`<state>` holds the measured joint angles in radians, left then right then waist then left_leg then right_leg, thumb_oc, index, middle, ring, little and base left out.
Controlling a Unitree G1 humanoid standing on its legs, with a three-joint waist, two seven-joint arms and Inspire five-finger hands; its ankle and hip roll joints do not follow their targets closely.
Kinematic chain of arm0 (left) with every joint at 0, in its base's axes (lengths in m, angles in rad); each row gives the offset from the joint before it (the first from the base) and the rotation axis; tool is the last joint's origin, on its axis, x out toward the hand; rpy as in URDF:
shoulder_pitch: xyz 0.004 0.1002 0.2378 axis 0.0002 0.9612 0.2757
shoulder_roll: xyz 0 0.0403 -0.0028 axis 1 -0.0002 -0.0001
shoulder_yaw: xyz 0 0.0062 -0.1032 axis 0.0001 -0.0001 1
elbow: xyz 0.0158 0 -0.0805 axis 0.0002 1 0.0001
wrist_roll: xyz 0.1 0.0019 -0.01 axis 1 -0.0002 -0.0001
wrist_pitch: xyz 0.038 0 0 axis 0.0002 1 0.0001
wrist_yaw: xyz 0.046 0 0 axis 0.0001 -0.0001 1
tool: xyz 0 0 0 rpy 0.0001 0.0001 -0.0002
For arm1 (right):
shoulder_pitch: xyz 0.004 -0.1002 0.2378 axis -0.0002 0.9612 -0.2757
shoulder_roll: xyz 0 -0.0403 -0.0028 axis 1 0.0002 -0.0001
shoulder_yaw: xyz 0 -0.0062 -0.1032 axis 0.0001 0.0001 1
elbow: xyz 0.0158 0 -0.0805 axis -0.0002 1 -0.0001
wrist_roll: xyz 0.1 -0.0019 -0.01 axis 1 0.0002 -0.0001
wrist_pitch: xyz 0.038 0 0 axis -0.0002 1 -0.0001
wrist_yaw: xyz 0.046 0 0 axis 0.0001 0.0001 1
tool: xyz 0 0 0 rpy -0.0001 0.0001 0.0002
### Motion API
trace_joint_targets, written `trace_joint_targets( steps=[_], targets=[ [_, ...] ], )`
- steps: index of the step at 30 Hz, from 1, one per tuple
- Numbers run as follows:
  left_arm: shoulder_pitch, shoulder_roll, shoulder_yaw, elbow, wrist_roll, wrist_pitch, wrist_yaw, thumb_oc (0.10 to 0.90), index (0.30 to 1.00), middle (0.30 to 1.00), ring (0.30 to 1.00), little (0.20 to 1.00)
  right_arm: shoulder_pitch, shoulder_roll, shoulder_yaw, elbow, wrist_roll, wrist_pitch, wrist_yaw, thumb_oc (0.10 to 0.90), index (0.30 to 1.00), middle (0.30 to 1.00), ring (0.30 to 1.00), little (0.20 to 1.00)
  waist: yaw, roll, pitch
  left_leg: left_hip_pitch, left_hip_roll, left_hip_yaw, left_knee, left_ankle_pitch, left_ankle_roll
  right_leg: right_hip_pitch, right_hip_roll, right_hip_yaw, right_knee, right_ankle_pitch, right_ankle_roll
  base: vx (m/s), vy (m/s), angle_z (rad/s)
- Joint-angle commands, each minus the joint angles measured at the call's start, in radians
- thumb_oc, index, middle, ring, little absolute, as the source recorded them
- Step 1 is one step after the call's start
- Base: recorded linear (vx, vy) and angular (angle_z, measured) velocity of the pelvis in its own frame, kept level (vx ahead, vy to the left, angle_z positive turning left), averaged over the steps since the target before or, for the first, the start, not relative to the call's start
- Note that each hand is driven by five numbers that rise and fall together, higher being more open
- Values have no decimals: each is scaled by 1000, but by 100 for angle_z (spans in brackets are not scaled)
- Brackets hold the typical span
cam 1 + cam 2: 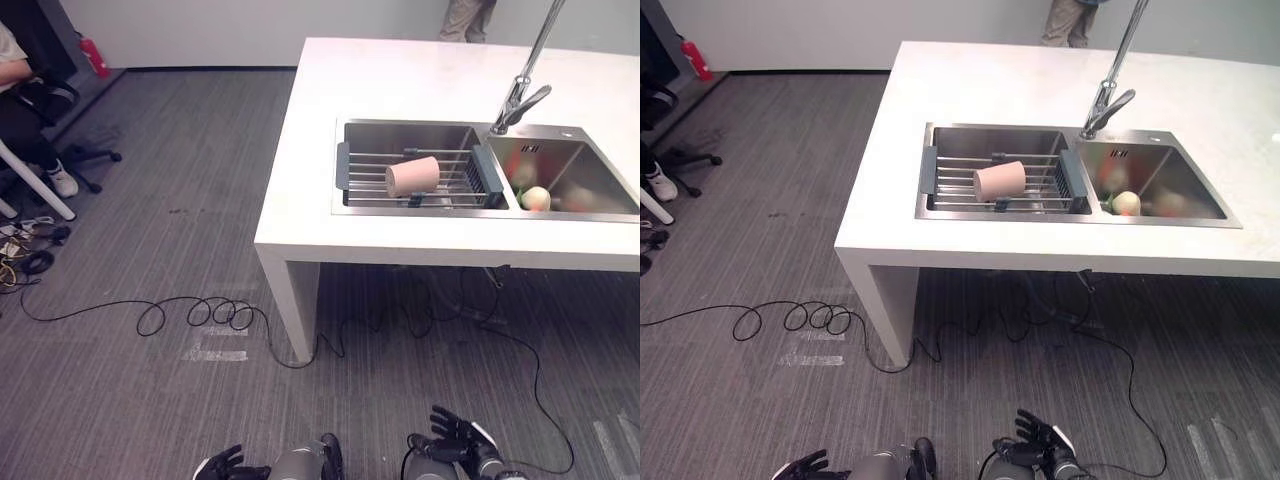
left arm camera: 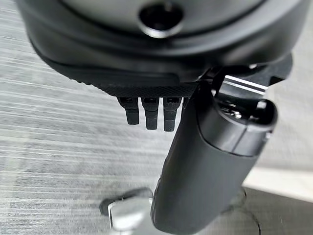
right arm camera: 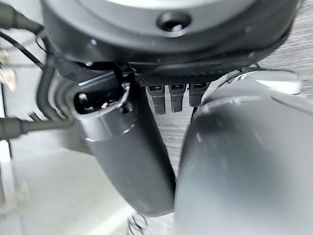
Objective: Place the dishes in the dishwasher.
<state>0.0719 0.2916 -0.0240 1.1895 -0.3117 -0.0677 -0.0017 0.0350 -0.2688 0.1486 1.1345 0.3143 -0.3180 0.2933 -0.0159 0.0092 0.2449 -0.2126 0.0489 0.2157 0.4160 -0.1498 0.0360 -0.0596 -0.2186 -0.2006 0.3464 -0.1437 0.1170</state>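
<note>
Lying on its side on the wire rack [image 1: 365, 178] in the sink's [image 1: 440, 128] left basin: pink cup [image 1: 412, 176], well apart from both hands. Left hand [image 1: 225, 466] & right hand [image 1: 458, 435] hang low by the legs, fingers [image 3: 176, 97] loosely straight, holding nothing. Round pale item [image 1: 536, 197] in right basin, below faucet [image 1: 520, 100]. White counter [image 1: 400, 80] around.

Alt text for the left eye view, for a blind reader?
A pink cup lies on its side on a wire rack across a steel sink in a white counter. Both robot hands, left hand and right hand, hang low and open.
</note>
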Motion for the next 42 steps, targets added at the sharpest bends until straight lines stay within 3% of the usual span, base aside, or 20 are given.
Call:
trace_joint_targets(
  steps=[1, 4, 5, 6, 11, 16, 18, 21, 24, 27, 28, 29, 31, 33, 34, 35, 38, 39, 40, 42],
  targets=[
    [-34, -31, -9, -10, -27, 35, 17, 800, 900, 900, 900, 900, -23, -89, -12, -102, 9, -14, 13, 800, 900, 900, 900, 900, -21, 1, 6, 125, 208, -113, -116, 59, -113, 24, 46, -36, -46, -11, -11, -52, -587, 12],
    [-46, -50, -22, 7, -8, 10, 0, 800, 900, 900, 900, 900, -12, -88, -16, -100, 17, -6, -8, 800, 900, 900, 900, 900, -28, -7, 13, 122, 219, -37, -116, 92, -114, 47, 45, -71, -46, -29, -31, -24, -244, 45],
    [-50, -65, -31, 1, -11, 4, 10, 800, 900, 900, 900, 900, -5, -81, -16, -97, 13, 2, -31, 800, 900, 900, 900, 900, -18, -7, 14, 112, 160, -31, -116, 77, -102, 56, 45, -88, -46, -31, -34, 19, -113, 60],
    [-48, -67, -31, -1, -16, 4, 16, 800, 900, 900, 900, 900, -8, -77, -11, -89, 13, 2, -38, 800, 900, 900, 900, 900, -11, -1, 13, 106, 130, -46, -116, 62, -95, 55, 53, -86, -46, -30, -34, 32, -107, 59],
    [-50, -65, -28, 31, -2, -8, 37, 800, 900, 900, 900, 900, -22, -63, -17, -6, 61, 24, -64, 800, 900, 900, 900, 900, -4, 13, -16, 93, 99, -99, -116, 30, -93, 55, 87, -90, -46, -41, -39, 47, -2, 26],
    [-75, -49, -8, 34, -24, -13, 26, 800, 900, 900, 900, 900, -9, -44, -47, 53, 163, 53, -50, 800, 900, 900, 900, 900, -21, 16, -42, 96, 105, -80, -116, 14, -104, 52, 87, -90, -46, -49, -30, 41, 32, -4],
    [-89, -47, -4, 23, -42, -29, 13, 800, 900, 900, 900, 900, 11, -33, -88, 66, 302, 117, 29, 800, 900, 900, 900, 900, -35, 18, -56, 102, 92, -71, -116, -5, -103, 45, 80, -75, -46, -54, -24, 74, 63, -11],
    [-94, -48, -25, 2, -80, -41, 9, 800, 900, 900, 900, 900, 17, -41, -107, 71, 336, 212, 70, 800, 900, 900, 900, 900, -46, 23, -64, 95, 91, -58, -116, -12, -109, 24, 70, -59, -46, -53, -16, 21, 59, -6],
    [-94, -51, -30, 3, -76, -32, 1, 800, 900, 900, 900, 900, 13, -30, -117, 88, 388, 238, 171, 800, 900, 900, 900, 900, -47, 25, -70, 96, 88, -52, -116, -17, -110, 21, 66, -57, -46, -52, -11, 40, 34, -15],
    [-88, -53, -35, 28, -49, -20, -19, 800, 900, 900, 900, 900, 11, -24, -124, 108, 321, 218, 223, 800, 900, 900, 900, 900, -46, 26, -78, 96, 79, -50, -116, -21, -101, 18, 63, -50, -46, -48, -7, 62, 36, -11],
    [-89, -67, -73, 25, -203, 198, -121, 800, 900, 900, 900, 900, -58, 40, -216, 17, 838, 315, 333, 800, 900, 900, 900, 900, -26, 41, 19, 77, 67, 149, -116, -73, -51, 0, 95, -224, -46, -51, -10, -10, 27, -10],
    [-83, -71, -66, 44, -212, 187, -130, 800, 900, 900, 900, 900, -64, 38, -207, 14, 832, 310, 326, 800, 900, 900, 900, 900, -25, 35, 16, 75, 59, 153, -116, -71, -50, -7, 100, -202, -46, -64, -15, -73, 39, -25],
    [-74, -93, -55, 51, -256, 166, -196, 800, 900, 900, 900, 900, -75, 15, -198, 7, 696, 259, 306, 800, 900, 900, 900, 900, -24, 24, 12, 73, 28, 149, -116, -79, -42, -23, 103, -168, -46, -88, -27, -82, 68, -32],
    [-77, -104, -64, 39, -226, 157, -178, 800, 900, 900, 900, 900, -74, 0, -196, -1, 611, 245, 286, 800, 900, 900, 900, 900, -27, 13, 9, 99, 3, 152, -116, -82, -28, -32, 96, -143, -46, -82, -31, -4, 56, -32],
    [-81, -108, -92, 18, -192, 154, -165, 800, 900, 900, 900, 900, -78, -8, -176, -26, 517, 202, 253, 800, 900, 900, 900, 900, -13, -4, 29, 80, -19, 123, -116, -43, -34, -22, 82, -121, -46, -70, -33, -22, 24, -37],
    [-85, -107, -104, 11, -181, 161, -166, 800, 900, 900, 900, 900, -83, -11, -164, -29, 510, 189, 246, 800, 900, 900, 900, 900, -3, -9, 39, 66, -24, 109, -116, -30, -37, -18, 77, -117, -46, -68, -33, -58, 22, -24],
    [-83, -109, -126, 12, -162, 166, -148, 800, 900, 900, 900, 900, -100, -10, -141, -48, 520, 159, 206, 800, 900, 900, 900, 900, 7, 6, 33, 64, -12, 101, -116, -48, -29, -5, 92, -135, -46, -72, -30, 5, 76, 5],
    [-73, -94, -118, 4, -94, 164, -145, 800, 900, 900, 900, 900, -95, 3, -130, -124, 538, 204, 198, 800, 900, 900, 900, 900, -17, 34, 28, 86, 7, 96, -116, -66, -16, 24, 142, -155, -46, -27, -22, 108, 114, 10],
    [-76, -85, -121, 0, -74, 169, -144, 800, 900, 900, 900, 900, -90, 4, -127, -145, 533, 215, 189, 800, 900, 900, 900, 900, -26, 43, 34, 94, 14, 91, -116, -68, -7, 0, 135, -156, 12, 0, -11, 92, 97, 23],
    [-91, -67, -130, 6, -99, 191, -86, 800, 900, 900, 900, 900, -88, -4, -113, -162, 510, 208, 188, 800, 900, 900, 900, 900, -42, 51, 64, 109, 9, 70, -116, -86, 15, -110, 71, -161, 140, 45, 12, -5, 17, 15]
  ],
)
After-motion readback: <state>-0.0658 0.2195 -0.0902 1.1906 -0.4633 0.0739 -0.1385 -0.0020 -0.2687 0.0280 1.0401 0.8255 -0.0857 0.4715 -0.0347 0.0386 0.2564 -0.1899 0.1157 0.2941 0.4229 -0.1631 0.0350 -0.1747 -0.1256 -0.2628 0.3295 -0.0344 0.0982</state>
